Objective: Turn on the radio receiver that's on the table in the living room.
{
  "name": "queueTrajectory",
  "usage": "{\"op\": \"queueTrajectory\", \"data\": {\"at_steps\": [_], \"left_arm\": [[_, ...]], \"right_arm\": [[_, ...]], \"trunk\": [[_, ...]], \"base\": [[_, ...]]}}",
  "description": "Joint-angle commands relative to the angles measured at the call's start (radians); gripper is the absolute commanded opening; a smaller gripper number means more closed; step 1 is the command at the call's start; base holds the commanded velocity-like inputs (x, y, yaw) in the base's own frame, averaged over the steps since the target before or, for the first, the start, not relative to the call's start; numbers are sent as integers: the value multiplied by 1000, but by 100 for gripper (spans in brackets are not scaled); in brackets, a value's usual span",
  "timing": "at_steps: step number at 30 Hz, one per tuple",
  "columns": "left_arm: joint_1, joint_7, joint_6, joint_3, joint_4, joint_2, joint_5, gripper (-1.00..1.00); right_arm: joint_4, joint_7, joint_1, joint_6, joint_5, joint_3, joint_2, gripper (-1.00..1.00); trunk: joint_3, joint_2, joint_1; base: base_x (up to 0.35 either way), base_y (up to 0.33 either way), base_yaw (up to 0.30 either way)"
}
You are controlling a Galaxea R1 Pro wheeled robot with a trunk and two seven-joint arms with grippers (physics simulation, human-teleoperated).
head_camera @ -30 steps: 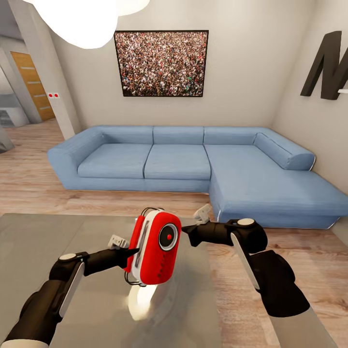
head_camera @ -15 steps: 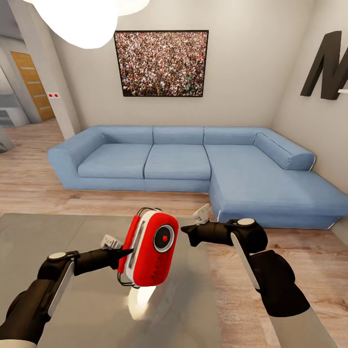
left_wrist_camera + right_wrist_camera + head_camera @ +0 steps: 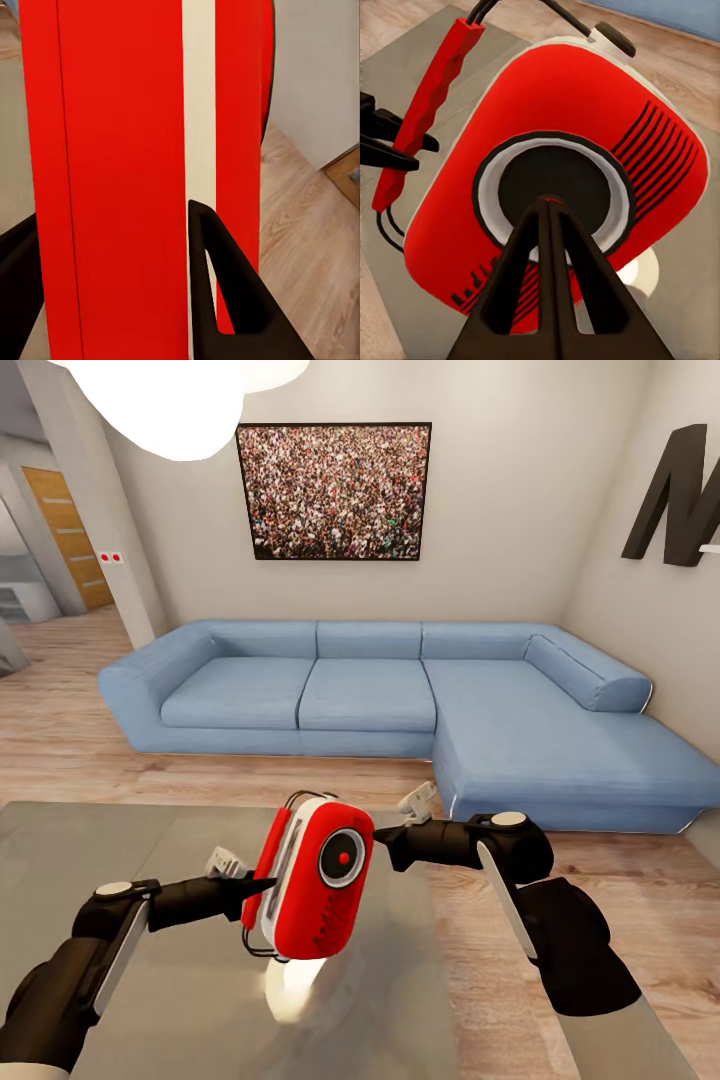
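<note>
The radio receiver [image 3: 318,882] hangs upright a little above the glossy grey table [image 3: 110,840], its red front and round dial [image 3: 343,857] facing me. My left gripper [image 3: 260,885] is shut on the radio's red side strip [image 3: 427,112]; in the left wrist view the black fingers [image 3: 225,292] straddle the red and white side of the radio [image 3: 127,165]. My right gripper [image 3: 384,848] is shut, its fingers pressed together, and its tip [image 3: 551,201] is just short of the centre of the dark dial [image 3: 556,187]. A thin black wire handle [image 3: 562,11] loops over the radio's top.
A blue L-shaped sofa [image 3: 370,695] stands beyond the table, below a framed crowd picture [image 3: 335,490]. A big dark letter [image 3: 680,495] hangs on the right wall. Light wood floor [image 3: 620,870] runs right of the table; a wooden door [image 3: 70,535] is far left.
The left arm has drawn back to the left and the radio has shifted slightly down-left, then edged back. The right arm has stayed in place at the dial.
</note>
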Motion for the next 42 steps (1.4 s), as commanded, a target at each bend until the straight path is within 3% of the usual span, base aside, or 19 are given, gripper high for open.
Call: {"op": "queueTrajectory", "data": {"at_steps": [1,6,9,10,17,22,27,32,38,42], "left_arm": [[0,-3,1,0,0,0,6,-100],[0,-54,1,1,0,8,5,-100],[0,-67,1,1,0,31,5,-100],[0,-103,1,1,0,38,6,-100],[0,-133,1,43,0,40,6,-100],[0,-186,2,51,-2,40,6,-100],[0,-196,3,52,-3,39,6,-100],[0,-206,4,51,-4,37,8,-100],[0,-208,6,51,-6,32,9,-100],[0,-209,7,51,-11,30,9,-100]], "right_arm": [[0,0,0,0,-1,0,0,-100],[0,1,0,0,-13,0,0,-100],[0,1,0,0,-14,0,0,-100],[0,1,0,0,-15,0,0,-100],[0,2,0,0,-16,0,1,-100],[0,2,0,1,-16,0,1,-100],[0,2,0,1,-19,0,1,-100],[0,2,0,2,-74,0,0,-100],[1,2,0,3,-109,0,-1,-100],[1,2,0,3,-160,1,-1,-100]], "trunk": [[0,0,0],[0,0,0],[0,0,0],[0,0,0],[0,0,0],[0,0,0],[0,0,0],[0,0,0],[0,0,0],[0,0,0]], "base": [[0,0,0],[0,0,0],[0,0,0],[0,0,0],[0,0,0],[0,0,0],[0,0,0],[0,0,0],[0,0,0],[0,0,0]]}}
